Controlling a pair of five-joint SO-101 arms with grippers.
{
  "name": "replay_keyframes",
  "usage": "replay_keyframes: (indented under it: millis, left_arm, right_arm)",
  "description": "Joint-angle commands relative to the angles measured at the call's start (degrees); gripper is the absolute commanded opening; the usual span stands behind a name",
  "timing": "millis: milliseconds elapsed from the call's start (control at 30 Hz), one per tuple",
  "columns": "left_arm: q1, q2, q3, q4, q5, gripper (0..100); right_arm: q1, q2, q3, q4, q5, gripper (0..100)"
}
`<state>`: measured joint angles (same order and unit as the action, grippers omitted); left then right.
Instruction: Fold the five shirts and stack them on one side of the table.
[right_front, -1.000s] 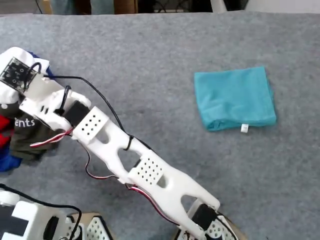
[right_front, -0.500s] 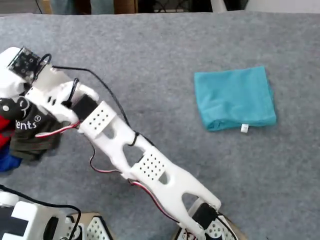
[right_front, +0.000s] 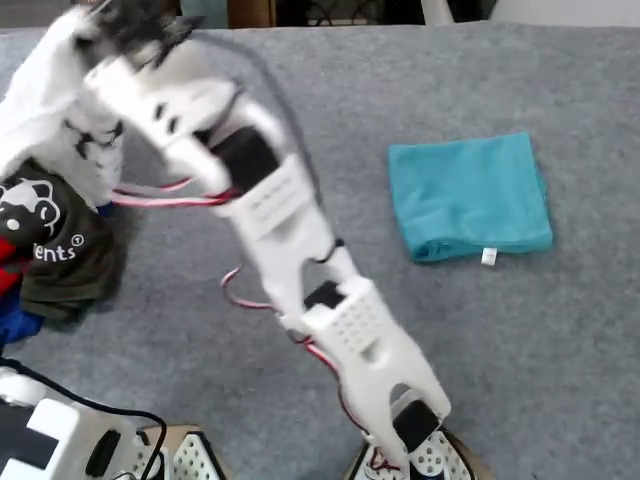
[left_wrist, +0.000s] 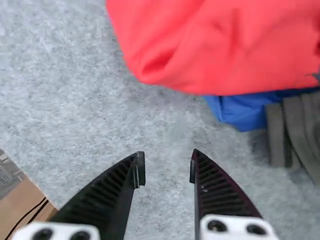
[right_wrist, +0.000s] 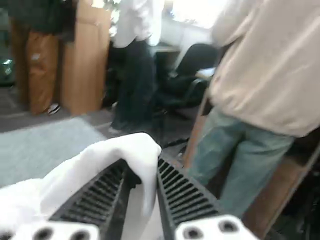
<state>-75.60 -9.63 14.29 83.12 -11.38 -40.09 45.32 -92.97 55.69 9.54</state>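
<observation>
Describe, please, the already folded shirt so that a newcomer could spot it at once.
On the grey table in the high view, look to the right half, away from the heap of loose shirts at the left edge. The teal shirt lies there alone, the only one folded into a flat rectangle, with a small white tag at its near edge.
</observation>
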Motion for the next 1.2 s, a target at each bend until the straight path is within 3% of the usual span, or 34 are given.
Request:
replay_keyframes:
  millis: [0,300,467,567,700,933,1067,1167]
  left_arm:
    - [4.5,-2.6,-5.6,2.7,-0.4,17]
    - [20.9,-2.6,-17.2,8.6,6.2,17]
    - [30.7,-2.1,-17.6,8.2,10.1,18]
    - [34.7,-2.0,-17.1,3.2,10.5,18]
    - [34.9,-0.7,-11.4,-9.0,12.8,26]
    - [29.9,16.7,-7.7,-29.2,12.6,27]
    - [25.3,27.7,-17.4,-29.3,12.9,25]
    - [21.4,33.4,-28.7,-26.9,12.7,15]
  right_arm:
    - [4.5,-11.5,-2.9,2.9,0.0,1.5]
    - [9.7,-27.7,-2.9,12.1,0.0,1.5]
    - [13.3,-33.3,-2.6,19.5,0.0,1.5]
    - [14.6,-34.4,-2.8,23.8,0.0,1.5]
    - [14.4,-34.8,-2.9,28.0,0.0,1.5]
    - [14.2,-36.2,-2.8,32.3,0.0,1.5]
    - [14.5,-36.8,-2.8,33.3,-0.1,1.5]
    - [14.3,-36.8,-2.8,36.0,-0.1,1.5]
